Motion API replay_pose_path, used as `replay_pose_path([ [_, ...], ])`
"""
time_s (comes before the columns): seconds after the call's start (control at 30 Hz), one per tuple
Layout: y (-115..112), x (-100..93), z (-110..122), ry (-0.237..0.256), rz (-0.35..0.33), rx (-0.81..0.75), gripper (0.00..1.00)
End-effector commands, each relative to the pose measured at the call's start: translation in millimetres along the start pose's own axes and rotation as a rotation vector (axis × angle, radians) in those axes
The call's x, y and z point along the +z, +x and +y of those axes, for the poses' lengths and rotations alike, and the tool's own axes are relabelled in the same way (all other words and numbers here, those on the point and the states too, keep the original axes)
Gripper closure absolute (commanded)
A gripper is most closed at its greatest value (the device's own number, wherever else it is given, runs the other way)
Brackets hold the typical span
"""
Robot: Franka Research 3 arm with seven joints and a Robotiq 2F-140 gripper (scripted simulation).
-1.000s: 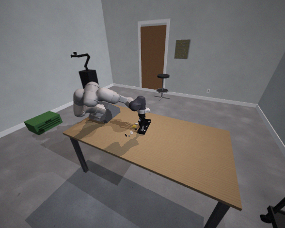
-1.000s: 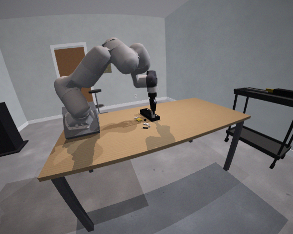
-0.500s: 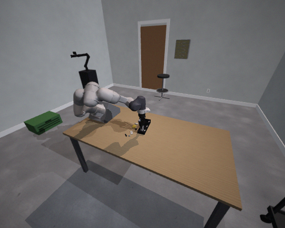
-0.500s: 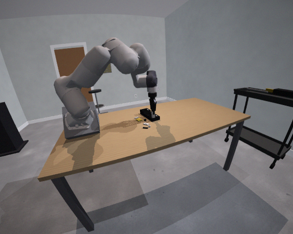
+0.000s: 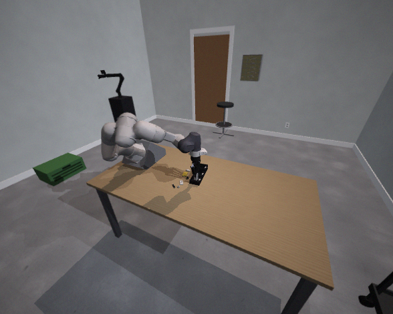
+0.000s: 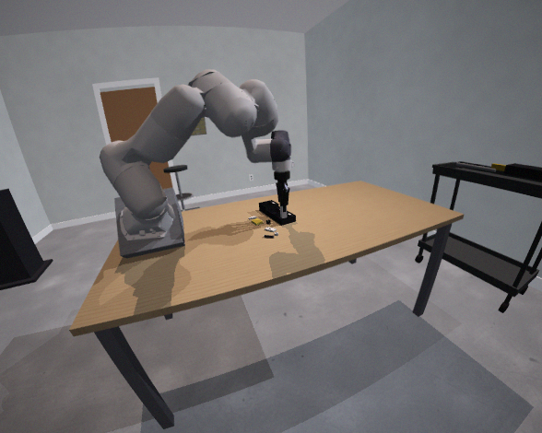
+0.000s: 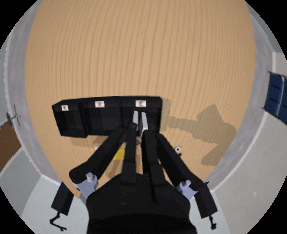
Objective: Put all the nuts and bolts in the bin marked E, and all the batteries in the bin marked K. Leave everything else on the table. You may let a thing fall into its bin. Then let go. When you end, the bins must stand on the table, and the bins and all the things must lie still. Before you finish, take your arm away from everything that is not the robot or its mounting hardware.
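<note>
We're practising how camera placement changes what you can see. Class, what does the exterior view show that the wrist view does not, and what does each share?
Only the exterior view: the arm's base and a wheeled cart.

Only the wrist view: three white labels, one on each compartment's far wall, all visible at once, though their letters are too small to read.

Both: the black bins in a row, the yellow item, and the gripper with its jaws at an end bin.
</note>
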State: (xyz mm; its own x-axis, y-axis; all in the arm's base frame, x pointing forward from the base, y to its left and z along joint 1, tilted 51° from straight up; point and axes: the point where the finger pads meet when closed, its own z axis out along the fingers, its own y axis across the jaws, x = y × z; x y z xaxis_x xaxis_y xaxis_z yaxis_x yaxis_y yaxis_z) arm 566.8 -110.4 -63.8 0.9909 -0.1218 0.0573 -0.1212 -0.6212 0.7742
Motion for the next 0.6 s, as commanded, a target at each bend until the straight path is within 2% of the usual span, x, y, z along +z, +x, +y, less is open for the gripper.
replay_pose_path([
  [0.0, 0.3, -4.5, -0.4, -0.001, 0.003, 0.001, 0.95],
  [0.57, 0.2, -24.5, -0.4, -0.001, 0.003, 0.001, 0.95],
])
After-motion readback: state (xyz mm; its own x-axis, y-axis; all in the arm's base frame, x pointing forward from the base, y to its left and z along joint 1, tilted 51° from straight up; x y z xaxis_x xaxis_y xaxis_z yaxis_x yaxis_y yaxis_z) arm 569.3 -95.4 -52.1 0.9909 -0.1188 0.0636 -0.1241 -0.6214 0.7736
